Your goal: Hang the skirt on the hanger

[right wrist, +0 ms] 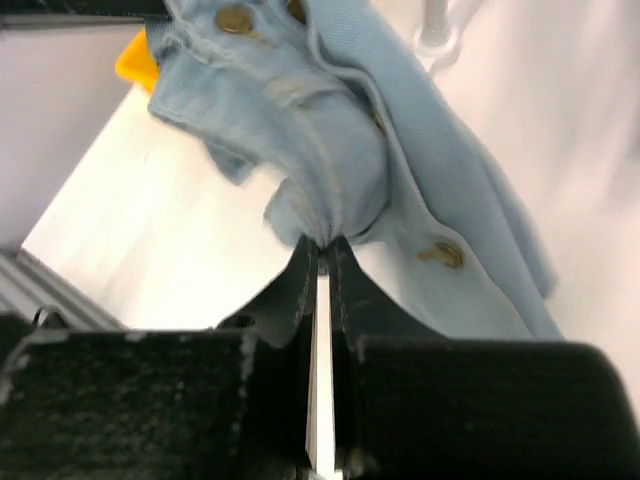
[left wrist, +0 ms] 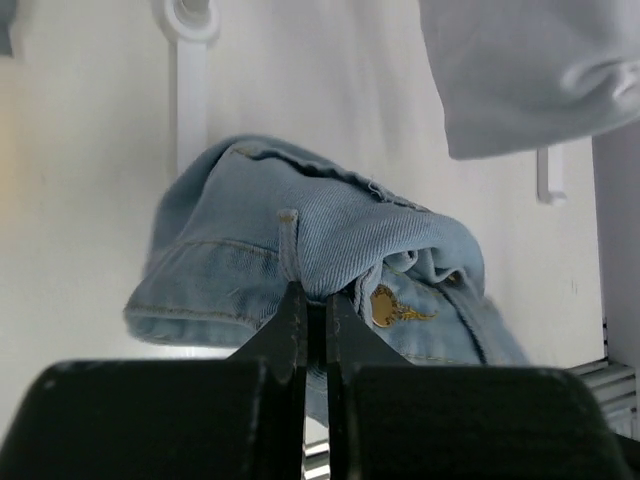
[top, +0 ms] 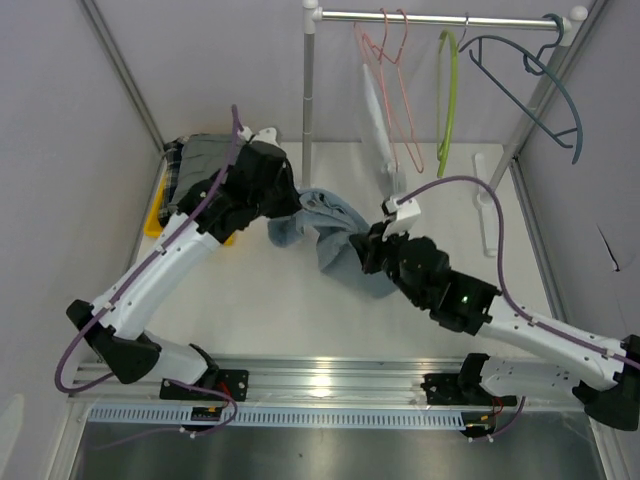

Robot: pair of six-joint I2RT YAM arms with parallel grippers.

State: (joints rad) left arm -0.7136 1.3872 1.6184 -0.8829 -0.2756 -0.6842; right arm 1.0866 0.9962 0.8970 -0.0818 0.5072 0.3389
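Over the white table (top: pixel 260 310), left gripper (left wrist: pixel 312 300) and right gripper (right wrist: pixel 320 245) each pinch the denim skirt (top: pixel 335 235) tight, not yet on the far hangers (top: pixel 445 100).

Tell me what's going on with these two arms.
Both arms hold a light-blue denim skirt bunched between them over the table. The left gripper is pinched shut on one fold and the right gripper on another. The skirt is not on a hanger yet; the green hanger and the others hang on the rail behind.
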